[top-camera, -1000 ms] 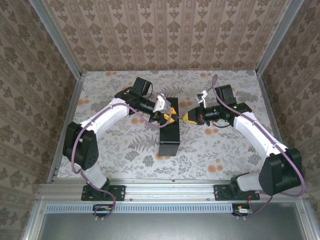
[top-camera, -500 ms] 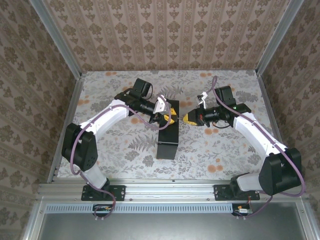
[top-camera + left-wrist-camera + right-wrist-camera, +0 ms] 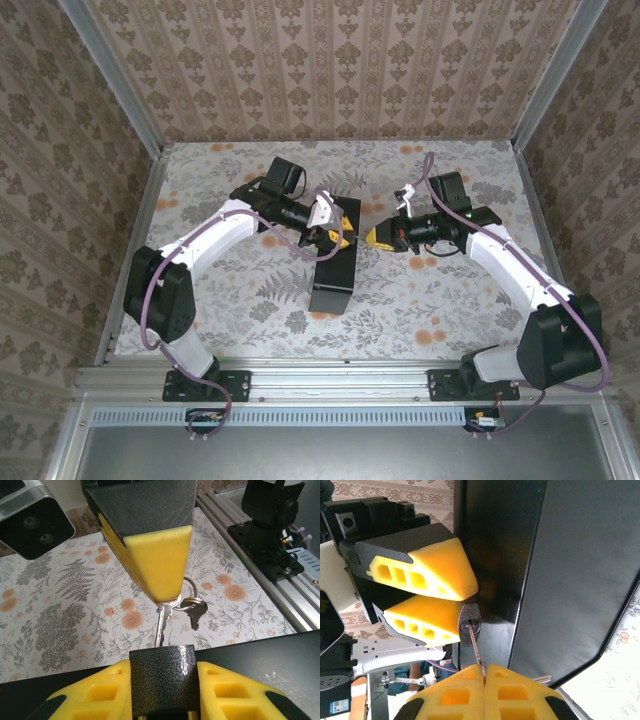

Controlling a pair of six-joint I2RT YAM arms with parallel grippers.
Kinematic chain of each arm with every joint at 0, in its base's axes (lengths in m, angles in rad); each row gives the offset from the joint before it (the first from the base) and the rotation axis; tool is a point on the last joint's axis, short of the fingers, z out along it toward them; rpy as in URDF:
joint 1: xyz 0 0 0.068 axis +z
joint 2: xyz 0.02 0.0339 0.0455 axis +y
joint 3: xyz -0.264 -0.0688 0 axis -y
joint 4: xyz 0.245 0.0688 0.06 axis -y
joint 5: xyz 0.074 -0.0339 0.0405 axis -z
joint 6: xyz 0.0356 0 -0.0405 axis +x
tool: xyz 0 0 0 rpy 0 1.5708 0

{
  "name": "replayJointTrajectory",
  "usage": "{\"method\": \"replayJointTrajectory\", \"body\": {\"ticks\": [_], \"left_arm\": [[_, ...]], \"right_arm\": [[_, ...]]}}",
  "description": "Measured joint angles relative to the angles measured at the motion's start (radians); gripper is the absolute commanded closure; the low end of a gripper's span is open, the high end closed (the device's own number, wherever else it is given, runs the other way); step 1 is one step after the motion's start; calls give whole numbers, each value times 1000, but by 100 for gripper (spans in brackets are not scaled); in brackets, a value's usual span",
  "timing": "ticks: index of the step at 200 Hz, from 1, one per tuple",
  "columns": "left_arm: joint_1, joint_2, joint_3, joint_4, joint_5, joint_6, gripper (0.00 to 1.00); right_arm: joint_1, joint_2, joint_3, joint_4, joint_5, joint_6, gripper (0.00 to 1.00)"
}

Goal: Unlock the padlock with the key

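The padlock (image 3: 470,619), a small dark speckled block, is clamped between the yellow pads (image 3: 95,692) of the left gripper (image 3: 336,236), whose jaws are drawn in narrow about it. It is held over the middle part of the black box (image 3: 333,275), which lies lengthwise near the middle of the table (image 3: 450,300), well apart from both side edges. The key (image 3: 160,625) is pinched by its head in the right gripper (image 3: 484,672), whose fingers are pressed fully together on it. Its blade is pointed straight at the padlock, and its tip is seen in the keyhole. A ring (image 3: 190,602) with a second key (image 3: 194,615) is hung from the head of the key. The two grippers are set facing each other, close together.
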Motion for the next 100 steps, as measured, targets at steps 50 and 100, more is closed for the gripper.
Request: {"method": "replayJointTrajectory", "body": {"ticks": [50,100], "left_arm": [[-13,-41,-10,-18,-61,35,77],[-18,-69,-21,-34,-92,84,77]], "right_arm": [[0,13,-1,1,-52,24,100],[-2,55,-13,31,-138,51,100]]}}
